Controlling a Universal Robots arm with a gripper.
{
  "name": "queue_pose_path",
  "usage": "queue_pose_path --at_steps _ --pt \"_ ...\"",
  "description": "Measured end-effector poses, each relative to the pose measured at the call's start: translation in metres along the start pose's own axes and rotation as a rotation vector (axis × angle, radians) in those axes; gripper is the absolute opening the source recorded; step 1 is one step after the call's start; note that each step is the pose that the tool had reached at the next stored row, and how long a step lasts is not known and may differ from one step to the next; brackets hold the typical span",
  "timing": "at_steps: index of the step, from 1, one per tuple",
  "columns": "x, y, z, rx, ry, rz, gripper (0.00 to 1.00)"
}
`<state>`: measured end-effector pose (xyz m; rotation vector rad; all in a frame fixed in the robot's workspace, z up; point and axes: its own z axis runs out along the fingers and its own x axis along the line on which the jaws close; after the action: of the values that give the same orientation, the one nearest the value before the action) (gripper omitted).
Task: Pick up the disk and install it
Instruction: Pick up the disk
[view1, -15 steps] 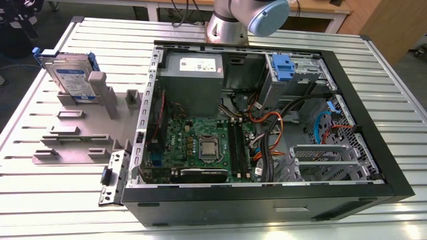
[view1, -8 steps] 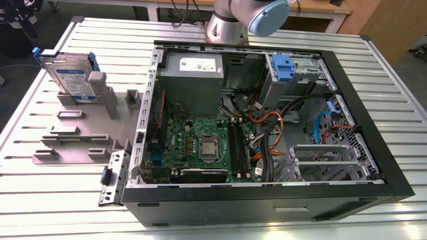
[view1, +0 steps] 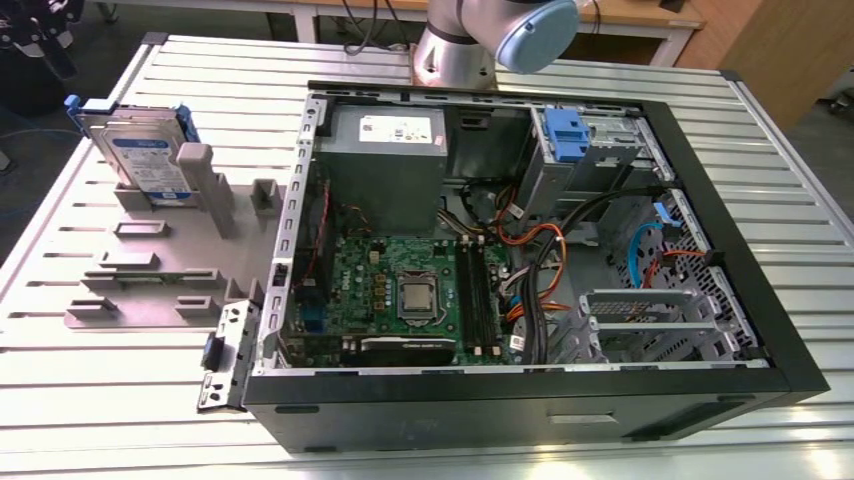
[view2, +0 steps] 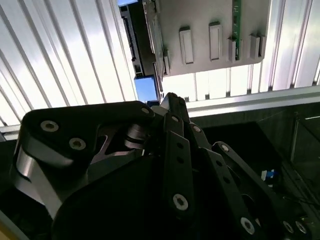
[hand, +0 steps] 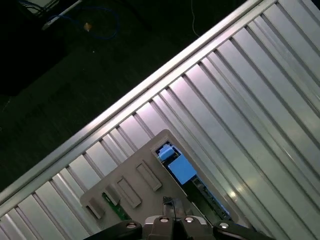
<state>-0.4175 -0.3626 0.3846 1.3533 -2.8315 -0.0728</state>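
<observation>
Disk (view1: 140, 150) stands upright in grey holder (view1: 174, 262) near a table (view1: 107, 420) corner, beside open computer case (view1: 534, 400). Claw (hand: 167, 201) over the holder, fingers closed together, holding nothing.

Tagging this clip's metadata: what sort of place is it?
Most likely a robotics lab workcell set up for PC assembly. An open desktop computer case lies on a ribbed aluminium table, a robot arm rises behind it, and a grey fixture beside the case holds the disk on edge.

arm (view1: 491, 40) cut by top edge; disk (view1: 140, 150) base hidden (behind grey holder (view1: 198, 182))
</observation>
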Motion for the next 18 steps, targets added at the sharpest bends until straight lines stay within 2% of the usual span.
queue_pose_path --at_steps 8,18 --pt "0.0 0.0 0.0001 -0.0022 0.0052 -0.121 0.11" --pt "0.0 -0.0001 0.0002 -0.0044 0.0107 -0.251 0.11"
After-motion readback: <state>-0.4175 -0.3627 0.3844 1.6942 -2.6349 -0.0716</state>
